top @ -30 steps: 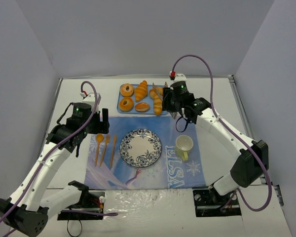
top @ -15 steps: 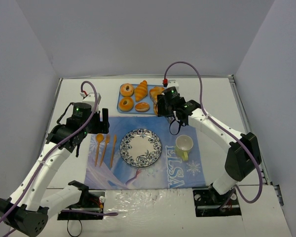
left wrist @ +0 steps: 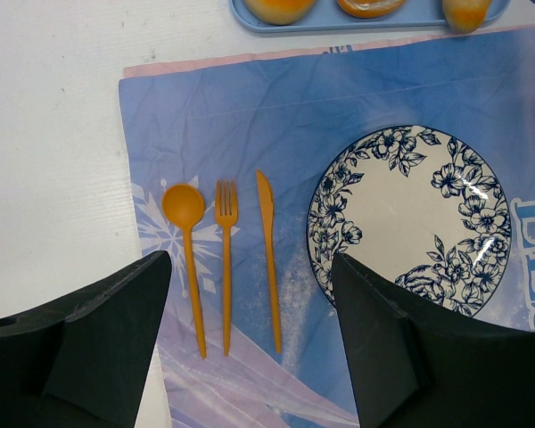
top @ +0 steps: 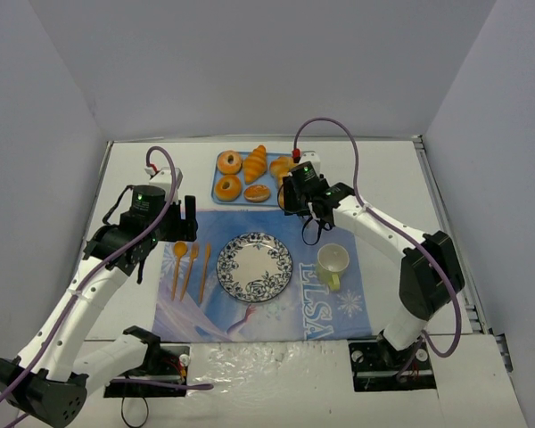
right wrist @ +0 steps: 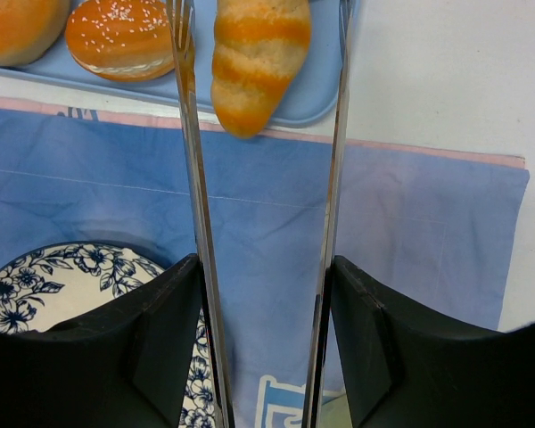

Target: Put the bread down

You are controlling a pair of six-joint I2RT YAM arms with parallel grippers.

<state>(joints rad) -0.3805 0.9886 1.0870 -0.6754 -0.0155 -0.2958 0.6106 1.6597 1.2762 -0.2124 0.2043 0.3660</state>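
Note:
The bread lies on a blue tray (top: 247,201) at the back: two ring donuts (top: 229,161), a croissant (top: 256,163), a dark-centred bun (top: 258,192) and a second croissant (top: 282,167) at the tray's right end. My right gripper (top: 296,192) is shut on metal tongs (right wrist: 189,134). The tong arms are spread and straddle that right croissant (right wrist: 257,53), with the seeded bun (right wrist: 120,36) to their left. The patterned plate (top: 254,241) is empty. My left gripper (top: 185,218) is open and empty above the cutlery.
An orange spoon (left wrist: 185,214), fork (left wrist: 226,259) and knife (left wrist: 267,259) lie left of the plate (left wrist: 410,223) on a blue printed mat (top: 339,308). A pale yellow cup (top: 332,263) stands right of the plate. Grey walls enclose the table.
My right gripper with the tongs has moved left and down to the tray's right end, over the right croissant. The left arm has not moved.

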